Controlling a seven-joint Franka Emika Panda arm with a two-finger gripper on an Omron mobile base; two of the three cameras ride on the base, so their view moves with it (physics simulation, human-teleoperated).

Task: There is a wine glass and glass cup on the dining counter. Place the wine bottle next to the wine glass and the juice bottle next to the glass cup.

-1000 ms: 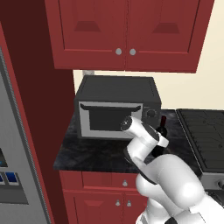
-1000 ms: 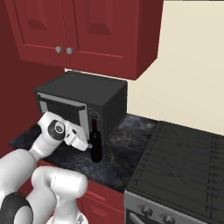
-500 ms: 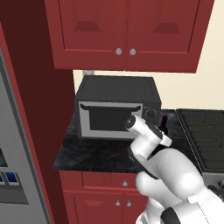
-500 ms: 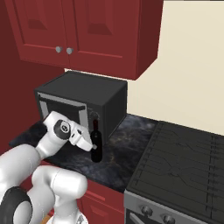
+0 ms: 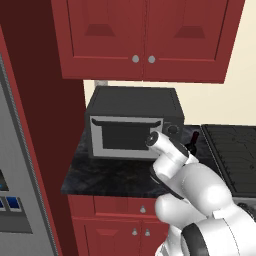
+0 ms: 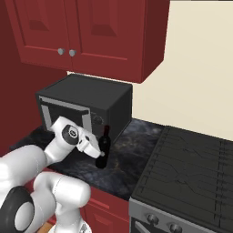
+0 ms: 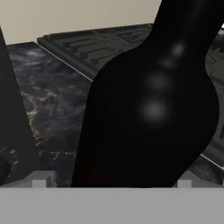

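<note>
At bottle: end effector (image 6: 101, 154) wide open, fingers either side of wine bottle (image 6: 103, 147), no grip visible. Bottle tilted on dark marbled tabletop (image 6: 132, 150), just right of microwave (image 6: 84, 109), stove (image 6: 191, 168) further right. Red cabinets (image 5: 145, 37) above.

Left base view: from behind the arm's left, facing forward and down at the microwave (image 5: 134, 123) front-on, under red wall cabinets (image 5: 145, 37), at middle distance.
Right base view: from behind the arm's right, angled across the same black marbled counter (image 6: 132, 150), with the stovetop (image 6: 191, 168) near.
Hand view: very close, level with the wine bottle (image 7: 151, 105), its dark body across the frame.
Shared: microwave, counter, stovetop and bottle in both base views; counter and stovetop behind the bottle in the hand view.
</note>
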